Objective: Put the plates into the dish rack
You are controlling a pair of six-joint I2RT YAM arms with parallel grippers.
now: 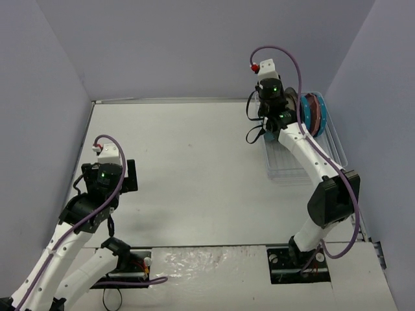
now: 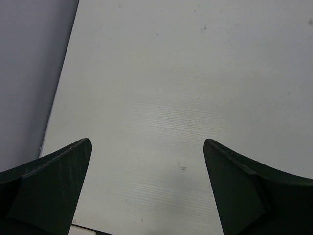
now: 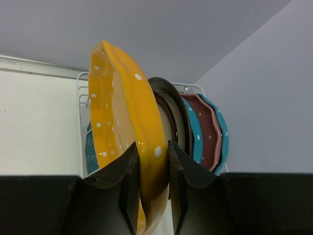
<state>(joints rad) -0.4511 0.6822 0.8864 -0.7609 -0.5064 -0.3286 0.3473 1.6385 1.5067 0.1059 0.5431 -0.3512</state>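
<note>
In the right wrist view my right gripper [image 3: 154,156] is shut on the rim of a yellow plate with white dots [image 3: 127,107], held on edge at the dish rack [image 3: 80,98]. To the yellow plate's right stand dark-rimmed cream plates [image 3: 172,105], a blue dotted plate [image 3: 195,132], a pink one [image 3: 208,127] and another blue one [image 3: 223,134]. A teal plate [image 3: 90,152] peeks out to the left of the yellow one. From above, the plates [image 1: 312,113] stand at the far end of the dish rack [image 1: 295,168], with the right gripper [image 1: 279,120] beside them. My left gripper [image 2: 146,141] hangs open over bare table.
The rack sits at the table's back right, close to the right wall [image 1: 376,97] and the back wall. The left arm [image 1: 104,181] stays near the table's left edge. The near part of the rack holds no plates.
</note>
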